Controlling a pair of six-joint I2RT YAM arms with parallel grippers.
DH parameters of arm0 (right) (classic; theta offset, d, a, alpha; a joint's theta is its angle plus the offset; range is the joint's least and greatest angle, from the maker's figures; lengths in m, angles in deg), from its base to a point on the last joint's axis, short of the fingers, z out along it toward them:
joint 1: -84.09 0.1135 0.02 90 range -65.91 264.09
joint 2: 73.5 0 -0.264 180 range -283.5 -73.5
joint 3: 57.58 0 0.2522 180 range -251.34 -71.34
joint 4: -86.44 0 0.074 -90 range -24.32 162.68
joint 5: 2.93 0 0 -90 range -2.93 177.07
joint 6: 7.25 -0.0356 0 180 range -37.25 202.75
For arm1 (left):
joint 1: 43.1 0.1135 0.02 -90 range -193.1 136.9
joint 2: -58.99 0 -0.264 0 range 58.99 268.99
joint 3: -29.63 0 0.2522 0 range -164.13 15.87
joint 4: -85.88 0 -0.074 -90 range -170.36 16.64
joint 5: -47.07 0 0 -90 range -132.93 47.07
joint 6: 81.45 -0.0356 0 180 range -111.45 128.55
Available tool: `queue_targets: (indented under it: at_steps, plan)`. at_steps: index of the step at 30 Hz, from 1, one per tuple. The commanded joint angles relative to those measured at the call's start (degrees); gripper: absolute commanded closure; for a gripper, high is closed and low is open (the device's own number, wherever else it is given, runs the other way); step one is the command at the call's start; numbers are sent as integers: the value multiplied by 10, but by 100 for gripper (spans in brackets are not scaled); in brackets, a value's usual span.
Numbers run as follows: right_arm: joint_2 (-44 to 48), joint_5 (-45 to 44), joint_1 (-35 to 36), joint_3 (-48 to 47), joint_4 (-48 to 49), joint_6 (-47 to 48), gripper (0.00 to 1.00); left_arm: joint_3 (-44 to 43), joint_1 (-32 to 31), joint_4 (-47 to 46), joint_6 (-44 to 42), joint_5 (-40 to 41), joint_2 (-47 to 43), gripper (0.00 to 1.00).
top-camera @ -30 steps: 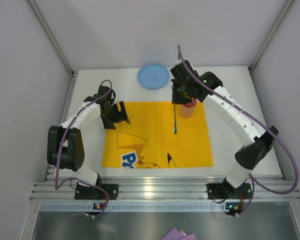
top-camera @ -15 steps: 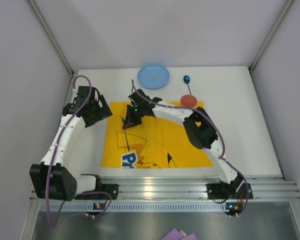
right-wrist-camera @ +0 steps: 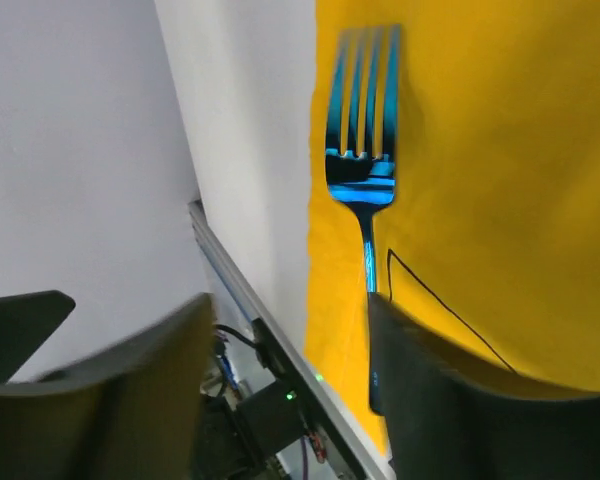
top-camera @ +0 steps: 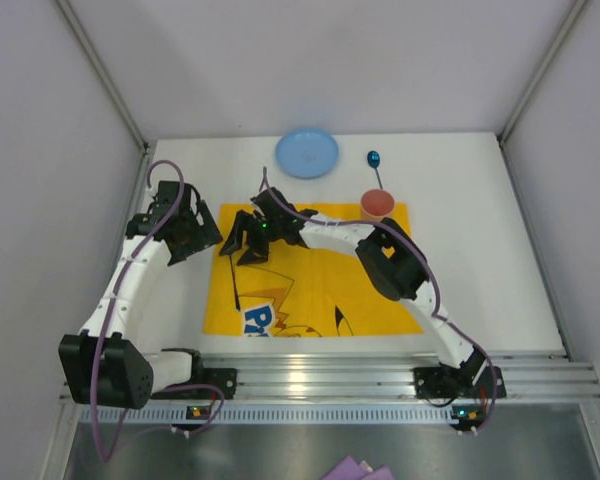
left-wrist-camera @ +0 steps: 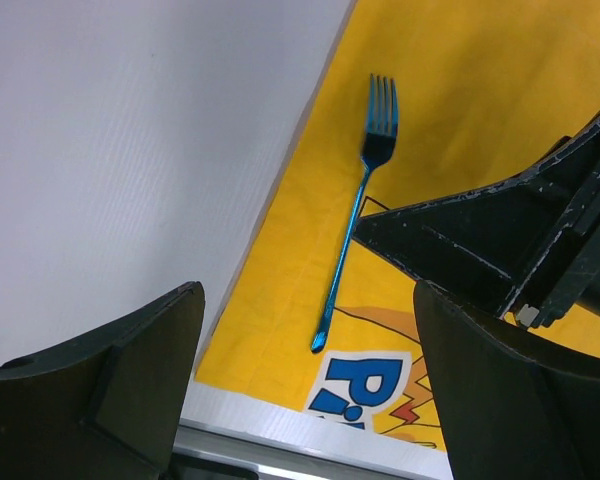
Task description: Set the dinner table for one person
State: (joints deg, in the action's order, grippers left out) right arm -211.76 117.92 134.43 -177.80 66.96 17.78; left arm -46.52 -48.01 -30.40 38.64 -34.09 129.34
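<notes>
Top external view: the biggest thing is the white worktop, which is the dinner table, and everything else sits on it. In the middle, close to the near edge, lies a yellow placemat with a cartoon printed on it.

The left end effector hangs over bare worktop just beside the far left corner of the placemat. In the left wrist view its two fingers are wide apart, with nothing between them. The right end effector hangs over the far left part of the placemat, near the left one but not touching it. In the right wrist view its fingers are apart too and hold nothing.

A round blue plate sits on the worktop past the far edge of the placemat. An orange-red cup stands upright at the far right side of the placemat. I cannot tell if it is on the placemat or just off its edge.

A shiny blue fork lies flat on the placemat, along its left edge. Its prongs point to the far side and its handle points to the near edge. A small blue spoon lies on the worktop just behind the cup, to the right of the plate.
</notes>
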Motion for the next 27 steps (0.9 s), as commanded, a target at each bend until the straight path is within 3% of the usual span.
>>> queue_targets:
  at_steps: [1,2,4,10,15,17,21,27]
  plan:
    - [18,14,11,-28,-11,15,31,1,3,-15,8,-8,-7,9]
    - [24,11,7,-21,-19,23,15,-2,4,-17,10,-10,-5,10]
    - [27,14,5,-33,-30,32,0,-9,3,-19,17,-12,1,10]
    - [70,52,-7,-119,-122,125,0,-58,3,-78,30,-66,22,10]
    - [271,18,-77,-47,-196,230,0,-129,-1,-151,73,-128,90,9]
    - [363,-2,-123,14,-219,273,0,-149,-8,-223,88,-152,118,10]
    - [488,-46,-219,106,-265,320,0,-199,-17,-313,134,-161,240,10]
    - [611,-66,-385,225,-308,351,0,-394,-35,-379,180,-204,486,10]
